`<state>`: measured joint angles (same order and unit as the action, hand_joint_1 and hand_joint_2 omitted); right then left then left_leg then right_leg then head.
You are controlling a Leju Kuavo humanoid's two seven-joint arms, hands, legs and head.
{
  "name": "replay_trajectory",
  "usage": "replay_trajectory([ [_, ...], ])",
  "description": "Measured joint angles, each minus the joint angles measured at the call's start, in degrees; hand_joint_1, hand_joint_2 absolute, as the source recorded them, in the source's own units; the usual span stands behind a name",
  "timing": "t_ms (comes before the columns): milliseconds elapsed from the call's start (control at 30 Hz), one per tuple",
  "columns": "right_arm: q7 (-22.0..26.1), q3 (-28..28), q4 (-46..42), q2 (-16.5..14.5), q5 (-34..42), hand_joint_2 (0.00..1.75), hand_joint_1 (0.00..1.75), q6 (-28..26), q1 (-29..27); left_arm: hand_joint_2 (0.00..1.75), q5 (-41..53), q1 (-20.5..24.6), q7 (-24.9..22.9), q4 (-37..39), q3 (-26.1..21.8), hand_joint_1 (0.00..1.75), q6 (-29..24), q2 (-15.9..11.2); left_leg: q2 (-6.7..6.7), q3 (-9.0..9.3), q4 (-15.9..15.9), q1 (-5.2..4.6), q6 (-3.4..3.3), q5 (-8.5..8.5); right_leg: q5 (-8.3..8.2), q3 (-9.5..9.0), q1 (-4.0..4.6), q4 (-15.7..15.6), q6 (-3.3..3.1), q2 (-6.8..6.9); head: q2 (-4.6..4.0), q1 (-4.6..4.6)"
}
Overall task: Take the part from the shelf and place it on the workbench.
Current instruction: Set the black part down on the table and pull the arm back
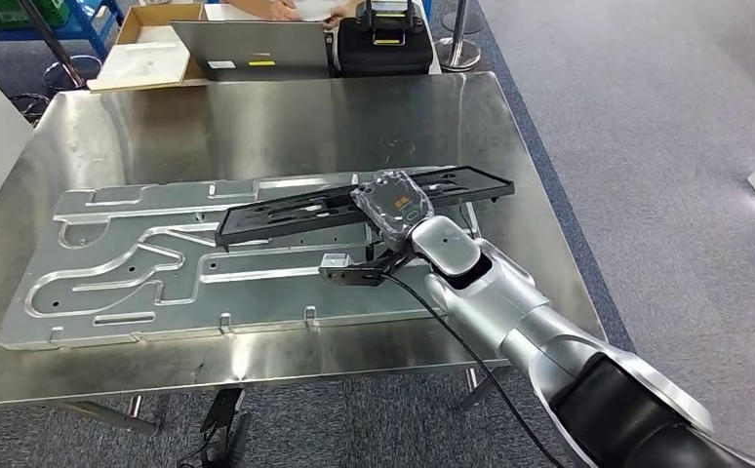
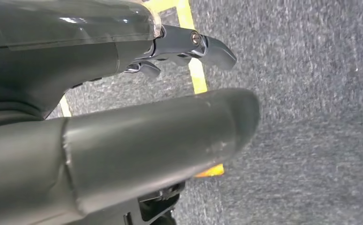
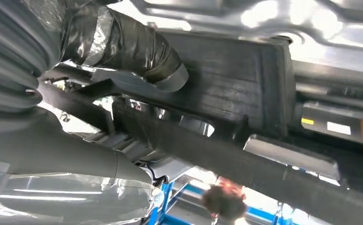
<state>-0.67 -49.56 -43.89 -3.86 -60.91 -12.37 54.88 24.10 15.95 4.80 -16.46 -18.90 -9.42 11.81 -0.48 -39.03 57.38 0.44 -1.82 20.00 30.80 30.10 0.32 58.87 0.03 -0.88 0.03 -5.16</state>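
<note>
A long black plastic part (image 1: 286, 213) lies slantwise over a large stamped metal panel (image 1: 139, 283) on the steel workbench (image 1: 257, 117). My right hand (image 1: 393, 203) grips the part near its right half, reaching in from the lower right. In the right wrist view the taped thumb (image 3: 137, 51) presses on the black part (image 3: 245, 79), with the hand (image 3: 53, 117) wrapped around its edge. I cannot tell whether the part touches the panel. My left hand (image 2: 123, 140) hangs over grey carpet, fingers (image 2: 207, 47) apart from the thumb, holding nothing.
Behind the workbench stand a laptop (image 1: 257, 49), a black case (image 1: 383, 39) and a cardboard box (image 1: 149, 39). A person's hand (image 1: 286, 8) is at the far edge. A stanchion base (image 1: 456, 54) stands on the carpet at the right. Yellow floor tape (image 2: 193, 70) runs under the left hand.
</note>
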Motion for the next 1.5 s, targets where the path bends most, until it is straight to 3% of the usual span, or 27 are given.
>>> replay_trajectory([
  [33, 0.0, 0.0, 0.1, 0.0, 0.0, 0.0, 0.0, 0.0, 0.1, 1.75, 0.1, 0.1, 0.0, 0.0, 0.2, 0.0, -0.2, 0.0, 0.01, 0.32, -0.2, 0.12, -0.32, 0.21, 1.22, 1.07, -0.13, 2.3, 0.37, 0.12, 0.0, 0.0],
  [67, -0.1, 0.0, 0.2, 0.0, 0.0, 0.0, 0.0, 0.0, 0.1, 1.75, 0.2, 0.2, 0.0, 0.0, 0.5, 0.0, -0.5, 0.0, 0.02, 0.59, -0.2, 0.15, -0.56, 0.49, 2.7, 2.9, -0.3, 5.7, 0.7, 0.24, 0.0, 0.0],
  [133, -0.1, 0.0, 0.6, 0.0, 0.1, 0.0, 0.0, 0.0, -0.1, 0.87, 0.2, 0.2, 0.0, 0.0, 0.9, 0.0, -0.8, 0.0, 0.02, 1.04, -0.2, 0.17, -0.71, 1.08, 4.9, 7.72, -0.65, 13.1, 1.23, 0.33, -0.01, -0.01],
  [167, -0.2, 0.0, 0.9, 0.1, 0.1, 0.0, 0.0, 0.0, -0.3, 0.44, 0.1, 0.2, 0.0, 0.0, 1.0, 0.0, -0.8, 0.0, -0.01, 1.28, -0.2, 0.17, -0.66, 1.38, 4.58, 9.43, -0.81, 14.8, 1.36, 0.39, -0.01, -0.01],
  [200, -0.2, 0.0, 1.1, 0.1, 0.2, 0.0, 0.0, -0.1, -0.4, 0.0, -0.2, 0.1, 0.1, 0.0, 1.2, 0.0, -0.7, 0.0, -0.05, 1.54, -0.1, 0.17, -0.58, 1.68, 3.09, 10.13, -0.93, 14.4, 1.39, 0.45, -0.01, -0.02],
  [267, -0.2, 0.0, 1.4, 0.1, 0.2, 0.0, 0.0, -0.1, -0.4, 0.0, -0.6, 0.1, 0.2, 0.0, 1.5, 0.0, -0.6, 0.0, -0.11, 2.22, 0.1, 0.17, -0.31, 2.33, -2.29, 8.43, -1.0, 7.8, 1.08, 0.55, -0.01, -0.02],
  [333, -0.3, 0.0, 1.6, 0.1, 0.2, 0.0, 0.0, -0.1, -0.4, 0.0, -0.7, 0.1, 0.4, 0.0, 1.7, 0.0, -0.5, 0.0, -0.15, 2.73, 0.2, 0.04, 0.11, 2.81, -5.65, 5.91, -0.73, 1.3, 0.48, 0.54, -0.01, -0.01],
  [433, -0.3, 0.0, 1.9, 0.2, 0.3, 0.0, 0.0, -0.2, -0.4, 0.0, -1.0, 0.0, 0.6, 0.0, 1.9, 0.0, -0.1, 0.1, -0.14, 2.96, 0.1, -0.03, 1.01, 3.04, -5.92, 5.17, -0.35, -0.6, -0.27, 0.43, -0.01, 0.0],
  [500, -0.3, 0.0, 2.0, 0.3, 0.4, 0.0, 0.0, -0.2, -0.4, 0.0, -1.4, -0.1, 0.8, -0.1, 1.9, 0.0, 0.3, 0.0, -0.05, 2.82, 0.7, 0.09, 1.64, 3.76, -6.19, 4.78, -0.61, -1.1, -0.88, 0.48, -0.01, 0.01],
  [567, -0.3, 0.0, 2.0, 0.3, 0.5, 0.0, 0.0, -0.3, -0.4, 0.0, -2.2, -0.1, 1.1, -0.1, 1.9, 0.0, 0.5, 0.0, 0.08, 1.12, 4.9, 0.23, 2.18, 6.69, -6.52, 4.4, -0.83, -1.5, -1.52, 0.64, -0.01, 0.01],
  [633, -0.3, 0.0, 2.0, 0.4, 0.6, 0.0, 0.0, -0.3, -0.6, 0.0, -3.0, -0.3, 1.4, -0.1, 2.0, 0.0, 0.8, 0.0, 0.12, -2.12, 12.5, 0.31, 2.66, 10.59, -6.59, 4.47, -0.73, -1.5, -1.79, 0.73, -0.01, 0.02],
  [667, -0.3, 0.0, 2.0, 0.5, 0.6, 0.0, 0.0, -0.3, -0.8, 0.0, -3.3, -0.5, 1.6, -0.1, 2.0, 0.0, 0.9, 0.0, 0.13, -3.32, 15.4, 0.35, 2.84, 11.59, -6.58, 4.58, -0.7, -1.4, -1.79, 0.74, -0.01, 0.02],
  [700, -0.2, 0.0, 2.0, 0.6, 0.6, 0.0, 0.0, -0.3, -1.0, 0.0, -3.5, -0.6, 1.7, -0.1, 2.0, 0.0, 1.0, -0.1, 0.14, -3.6, 16.4, 0.4, 2.97, 11.52, -6.58, 4.71, -0.69, -1.2, -1.79, 0.74, -0.01, 0.02],
  [733, -0.2, 0.0, 2.0, 0.7, 0.6, 0.0, 0.0, -0.3, -1.1, 0.0, -3.6, -0.7, 1.7, -0.1, 2.0, 0.0, 1.1, -0.1, 0.15, -2.74, 15.0, 0.46, 3.03, 10.42, -6.55, 4.86, -0.69, -1.0, -1.76, 0.72, -0.01, 0.02],
  [800, -0.1, 0.0, 2.0, 0.8, 0.6, 0.0, 0.0, -0.5, -1.1, 0.0, -3.9, -0.7, 1.7, -0.1, 2.0, 0.0, 1.3, -0.2, 0.18, 1.26, 7.7, 0.63, 2.93, 7.24, -6.37, 5.22, -0.68, -0.3, -1.52, 0.66, -0.01, 0.02],
  [867, 0.0, 0.0, 2.0, 1.0, 0.6, 0.0, 0.0, -0.6, -1.1, 0.0, -4.1, -0.6, 1.7, -0.1, 2.1, 0.0, 1.6, -0.3, 0.09, 3.9, 2.6, 0.56, 2.38, 5.62, -6.23, 5.75, -0.47, 0.4, -0.99, 0.61, -0.01, 0.01],
  [1000, 0.2, 0.0, 2.0, 1.3, 0.7, 0.0, 0.0, -0.8, -1.1, 0.0, -4.3, -0.6, 1.6, -0.2, 2.4, 0.0, 2.2, -0.4, 0.09, 3.81, 1.6, 0.41, 0.75, 4.59, -6.07, 6.41, -0.49, 0.9, 0.33, 0.57, -0.01, 0.0],
  [1067, 0.2, 0.0, 1.9, 1.5, 0.7, 0.0, 0.0, -0.9, -1.1, 0.0, -4.6, -0.4, 1.6, -0.2, 2.7, 0.0, 2.4, -0.4, 0.26, 3.36, 1.2, 0.58, -0.15, 3.82, -2.78, 7.69, -0.71, 4.3, 0.94, 0.63, -0.01, -0.01],
  [1133, 0.2, 0.0, 1.9, 1.7, 0.7, 0.0, 0.0, -0.9, -1.2, 0.0, -4.9, -0.4, 1.6, -0.2, 3.0, 0.0, 2.5, -0.5, 0.35, 2.5, 1.2, 0.54, -0.5, 3.13, 2.02, 10.11, -0.91, 11.4, 1.43, 0.67, -0.01, 0.0],
  [1167, 0.2, 0.0, 1.9, 1.9, 0.7, 0.0, 0.0, -0.9, -1.3, 0.0, -5.0, -0.4, 1.6, -0.2, 3.1, 0.0, 2.6, -0.5, 0.36, 1.98, 1.2, 0.53, -0.49, 2.76, 3.52, 10.95, -1.0, 14.4, 1.59, 0.67, -0.01, -0.01],
  [1200, 0.2, 0.0, 1.9, 2.0, 0.7, 0.0, 0.0, -0.9, -1.4, 0.0, -5.2, -0.5, 1.6, -0.2, 3.3, 0.0, 2.6, -0.5, 0.37, 1.46, 1.2, 0.51, -0.44, 2.35, 3.98, 11.01, -1.06, 15.8, 1.67, 0.68, -0.01, -0.01],
  [1233, 0.2, 0.0, 1.9, 2.0, 0.7, 0.0, 0.0, -1.0, -1.5, 0.0, -5.3, -0.5, 1.6, -0.2, 3.4, 0.0, 2.6, -0.6, 0.37, 0.95, 1.2, 0.51, -0.34, 1.94, 3.3, 9.94, -1.11, 15.1, 1.65, 0.69, -0.01, -0.01],
  [1267, 0.2, 0.1, 1.8, 2.1, 0.7, 0.0, 0.0, -1.0, -1.5, 0.0, -5.4, -0.6, 1.6, -0.2, 3.5, 0.0, 2.5, -0.6, 0.36, 0.5, 1.2, 0.51, -0.2, 1.53, 1.91, 7.8, -1.13, 12.4, 1.54, 0.7, -0.01, -0.01],
  [1333, 0.2, 0.1, 1.3, 2.1, 0.7, 0.0, 0.0, -1.0, -1.5, 0.0, -5.6, -0.6, 1.7, -0.2, 3.6, 0.0, 2.4, -0.6, 0.34, -0.17, 1.2, 0.47, 0.25, 0.72, -0.35, 2.42, -0.97, 4.4, 1.11, 0.68, -0.01, 0.01],
  [1367, 0.2, 0.2, 1.0, 2.1, 0.7, 0.0, 0.0, -1.1, -1.5, 0.0, -5.7, -0.6, 1.7, -0.2, 3.7, 0.0, 2.4, -0.6, 0.33, -0.3, 1.1, 0.46, 0.57, 0.32, -0.92, 0.73, -0.78, 1.7, 0.84, 0.65, -0.01, 0.0],
  [1400, 0.2, 0.2, 0.8, 2.1, 0.7, 0.0, 0.0, -1.1, -1.5, 0.0, -5.8, -0.6, 1.7, -0.2, 3.8, 0.0, 2.4, -0.6, 0.33, -0.36, 1.0, 0.46, 0.95, -0.09, -1.04, -0.06, -0.58, 0.2, 0.59, 0.61, -0.01, 0.0],
  [1500, 0.2, 0.2, 0.6, 2.3, 0.7, 0.0, 0.0, -1.2, -1.5, 0.0, -5.9, -0.7, 1.7, -0.2, 4.0, 0.0, 2.3, -0.6, 0.33, -0.54, 0.6, 0.56, 2.06, -1.07, -2.06, 0.59, -0.35, -0.3, -0.37, 0.73, -0.01, 0.01],
])
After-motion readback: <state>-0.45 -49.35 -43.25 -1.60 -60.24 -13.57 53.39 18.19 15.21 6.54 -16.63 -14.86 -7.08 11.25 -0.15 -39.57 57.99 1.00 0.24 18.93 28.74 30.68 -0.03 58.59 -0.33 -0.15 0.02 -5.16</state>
